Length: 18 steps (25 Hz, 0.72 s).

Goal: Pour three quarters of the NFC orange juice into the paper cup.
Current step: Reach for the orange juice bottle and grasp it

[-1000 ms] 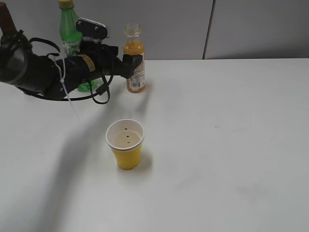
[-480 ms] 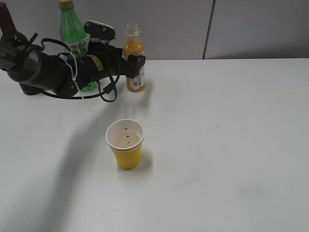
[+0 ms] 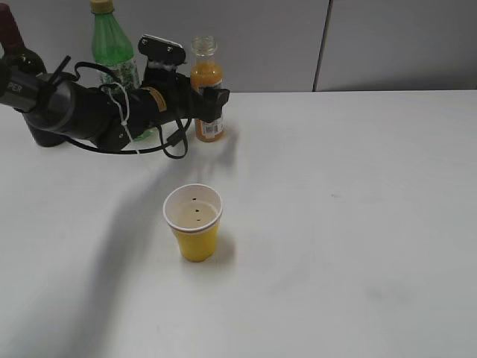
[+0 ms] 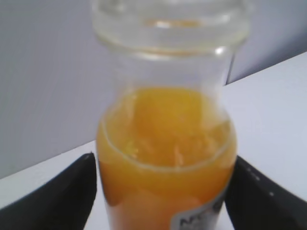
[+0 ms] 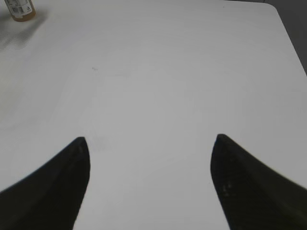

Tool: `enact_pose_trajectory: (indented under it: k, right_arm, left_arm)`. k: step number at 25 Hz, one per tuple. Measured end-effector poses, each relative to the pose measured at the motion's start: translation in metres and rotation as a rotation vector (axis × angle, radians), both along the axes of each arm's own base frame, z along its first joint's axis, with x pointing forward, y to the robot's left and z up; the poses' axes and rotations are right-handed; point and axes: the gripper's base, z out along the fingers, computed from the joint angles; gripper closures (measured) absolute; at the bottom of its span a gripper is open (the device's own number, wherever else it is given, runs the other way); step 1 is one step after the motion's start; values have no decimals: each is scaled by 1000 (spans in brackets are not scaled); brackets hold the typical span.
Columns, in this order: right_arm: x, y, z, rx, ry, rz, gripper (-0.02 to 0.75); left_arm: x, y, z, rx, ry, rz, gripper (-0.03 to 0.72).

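Nearest on the white table (image 3: 358,246), a little left of the middle, stands the yellow paper cup (image 3: 194,222), upright, its white inside showing a few dark specks and no juice. The right gripper (image 5: 151,143) is out of the exterior view; its wrist camera shows the two dark fingers (image 5: 53,187) spread wide over bare tabletop, holding nothing, with only the base of the juice bottle showing at the far left corner. Farther back and to the left, the black left arm (image 3: 89,112) reaches in low along the table toward the right, and the left gripper (image 3: 214,101) has its fingers on either side of the NFC orange juice (image 3: 208,89), which stands upright near the table's far edge with its wide clear neck uncapped. In the left wrist view the bottle fills the space between the two dark pads (image 4: 67,191), which sit right against its sides at the level of the orange liquid, though whether they are pressing on it I cannot tell. Behind the arm, at the far left, stand a taller green bottle (image 3: 112,45) and a dark wine bottle (image 3: 16,46), against the grey wall (image 3: 387,45).
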Motion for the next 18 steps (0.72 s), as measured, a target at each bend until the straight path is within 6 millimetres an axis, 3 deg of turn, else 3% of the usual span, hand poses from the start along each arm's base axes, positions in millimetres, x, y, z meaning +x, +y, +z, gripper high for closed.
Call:
enact_pose_trajectory:
  k: [15,18]
  right_arm:
    - [0,0,0,0,0,0,146]
    - [0,0,0,0,0,0,146]
  left_arm:
    - [4,-2,-8,-11,26,23,124]
    - [4,-2,-8,-12,26,23,170]
